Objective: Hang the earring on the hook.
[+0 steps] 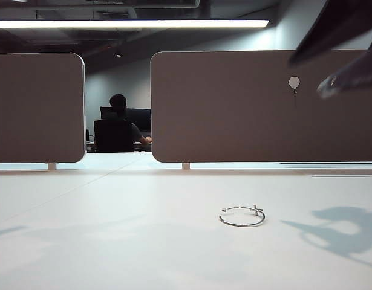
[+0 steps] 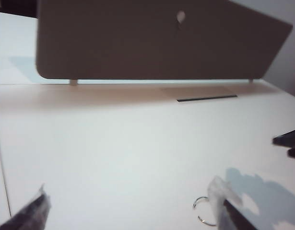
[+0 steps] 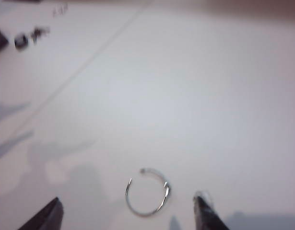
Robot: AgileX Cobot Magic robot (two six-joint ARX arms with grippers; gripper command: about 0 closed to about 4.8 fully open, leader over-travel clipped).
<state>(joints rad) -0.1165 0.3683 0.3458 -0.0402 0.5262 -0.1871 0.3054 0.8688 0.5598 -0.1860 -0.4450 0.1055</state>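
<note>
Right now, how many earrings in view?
1. The earring lies flat on the table, right of centre, below the hook on the partition panel. No others visible.

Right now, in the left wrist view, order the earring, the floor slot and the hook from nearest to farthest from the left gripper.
From the open left gripper:
1. Earring, on the table beside one fingertip.
2. Dark slot, at the table's far edge.
3. Hook, high on the divider panel.

- Two brown partition panels (image 1: 234,106) upright along the white table (image 1: 113,229).
- Seated person (image 1: 118,124) at monitors, visible through the gap between panels.
</note>
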